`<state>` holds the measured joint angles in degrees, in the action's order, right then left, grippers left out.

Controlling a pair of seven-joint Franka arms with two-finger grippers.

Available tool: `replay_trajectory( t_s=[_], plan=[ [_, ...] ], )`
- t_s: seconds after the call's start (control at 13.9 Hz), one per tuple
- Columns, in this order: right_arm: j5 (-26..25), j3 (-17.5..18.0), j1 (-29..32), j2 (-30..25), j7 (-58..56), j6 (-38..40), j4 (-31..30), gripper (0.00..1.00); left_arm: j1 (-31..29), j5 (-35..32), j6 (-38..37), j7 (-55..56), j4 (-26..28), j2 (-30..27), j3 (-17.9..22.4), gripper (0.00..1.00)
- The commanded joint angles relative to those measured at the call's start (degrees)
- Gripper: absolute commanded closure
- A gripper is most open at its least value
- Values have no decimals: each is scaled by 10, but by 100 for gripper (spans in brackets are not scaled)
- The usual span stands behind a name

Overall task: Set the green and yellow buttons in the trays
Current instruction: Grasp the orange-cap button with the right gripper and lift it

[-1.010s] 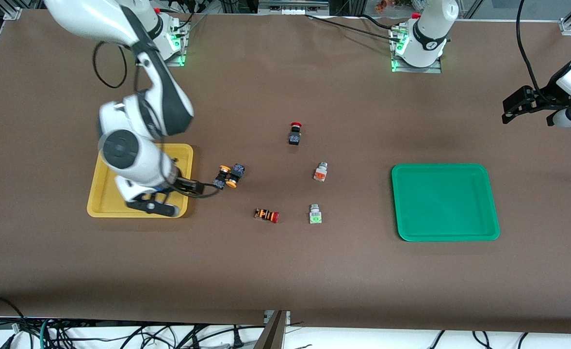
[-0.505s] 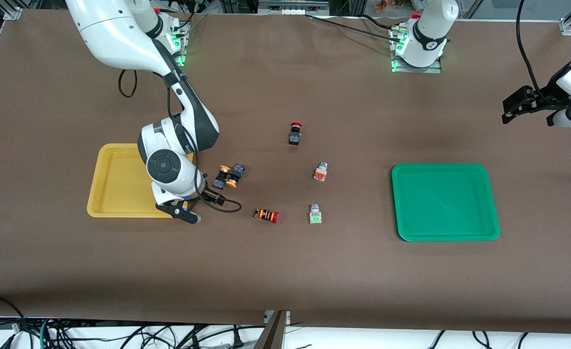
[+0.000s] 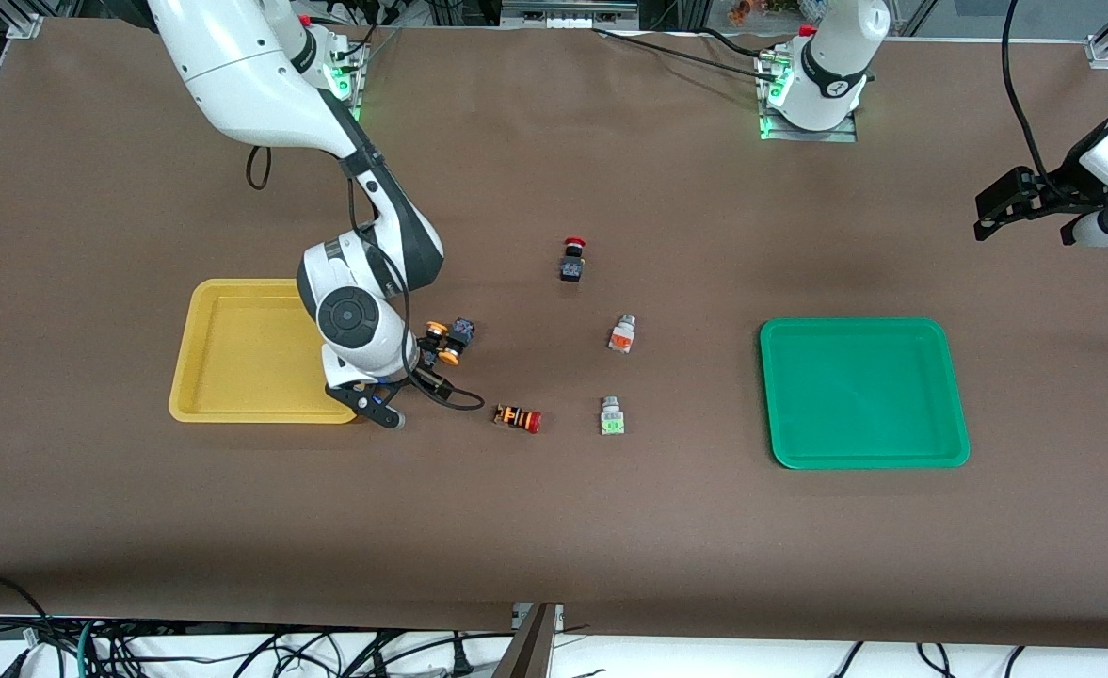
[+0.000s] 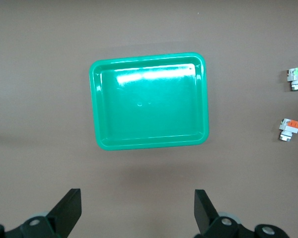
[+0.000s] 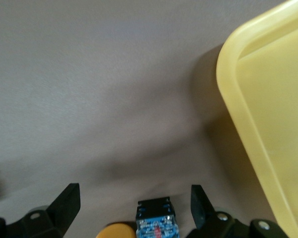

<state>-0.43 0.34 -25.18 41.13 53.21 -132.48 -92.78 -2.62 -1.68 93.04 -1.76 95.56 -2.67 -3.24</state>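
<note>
A: Front view first: what stood at the right arm's end of the surface (image 3: 554,527)?

B: The yellow tray (image 3: 233,350), its corner toward the middle covered by the right arm's wrist. The right gripper (image 3: 377,407) hung low just beside that corner, fingers spread and holding nothing.

A: And the two yellow-capped buttons (image 3: 445,343)?

B: They lay touching each other just past the wrist, one partly hidden by it. The right wrist view cut them off at its edge, showing only a blue-ended body (image 5: 154,223) and a sliver of yellow cap between the spread fingers (image 5: 64,204).

A: Toward the middle?

B: The orange-striped switch (image 3: 517,418), the green-faced button (image 3: 612,415), the orange-faced button (image 3: 622,334) and the red mushroom switch (image 3: 572,259), all apart.

A: Then?

B: The green tray (image 3: 863,393) held nothing. The left gripper (image 3: 996,209) waited high over the left arm's end of the surface, fingers released.
</note>
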Motion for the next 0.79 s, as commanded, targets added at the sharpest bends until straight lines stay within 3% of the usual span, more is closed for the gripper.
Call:
replay_trajectory(
  t_s=[0.0, 0.43, 0.58, 0.72],
  plan=[
    [-4, -2, -9, -4, 13, -37, -38, 2, -5, 3, -12, -15, -20, 9, -4, 0],
    [-4, -2, -26, -5, 54, -30, -57, 23, -4, 3, -12, -15, -20, 9, -4, 0],
    [-4, -2, -26, -5, 53, -30, -62, 38, -4, 3, -12, -15, -20, 9, -4, 0],
    [-4, -2, -26, -5, 45, -29, -68, 58, -4, 2, -12, -15, -20, 9, -4, 0]
  ],
)
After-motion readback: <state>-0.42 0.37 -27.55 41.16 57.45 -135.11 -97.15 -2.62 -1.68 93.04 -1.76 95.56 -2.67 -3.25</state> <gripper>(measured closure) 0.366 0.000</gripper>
